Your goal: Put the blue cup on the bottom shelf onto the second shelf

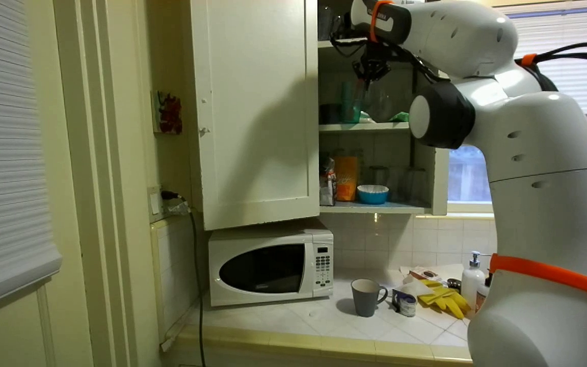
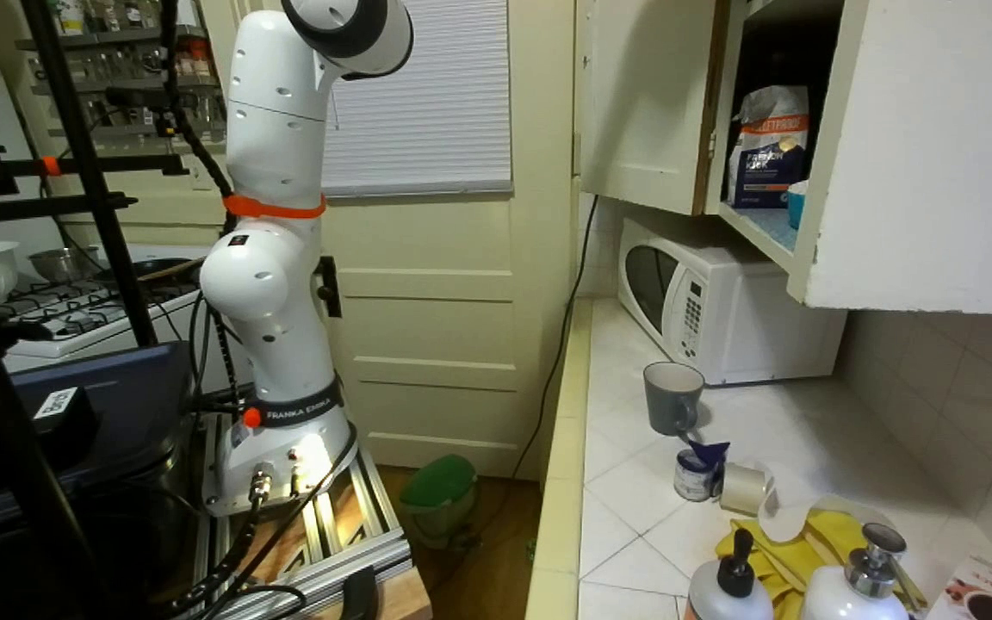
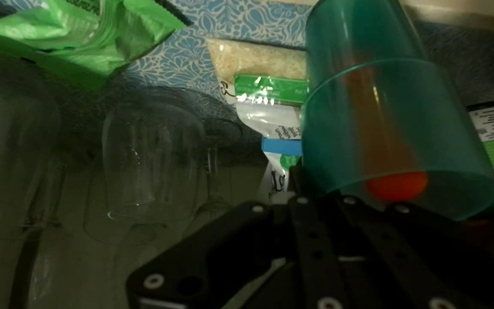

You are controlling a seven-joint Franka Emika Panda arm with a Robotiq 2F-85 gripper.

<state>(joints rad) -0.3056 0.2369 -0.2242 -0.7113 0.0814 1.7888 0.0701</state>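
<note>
The blue cup (image 1: 351, 113), translucent and teal, is upright at the front of the second shelf (image 1: 375, 127). In the wrist view, the cup (image 3: 453, 141) shows its open rim at lower right and an orange shape through its wall. A curved line crosses it; I cannot tell if a second cup is nested or behind. My gripper (image 1: 367, 83) points down above this shelf. In the wrist view, my gripper (image 3: 315, 186) has its fingers close together at the cup's near wall, and the tips are partly hidden there. The bottom shelf (image 1: 400, 208) is one tier below.
Clear glasses (image 3: 152, 163), a green bag (image 3: 97, 38) and a clipped bag (image 3: 260, 64) share the second shelf. A blue bowl with a white fluted rim (image 1: 373, 195) and an orange bag (image 1: 346, 178) stand below. The open cupboard door (image 1: 258, 112) is beside the arm.
</note>
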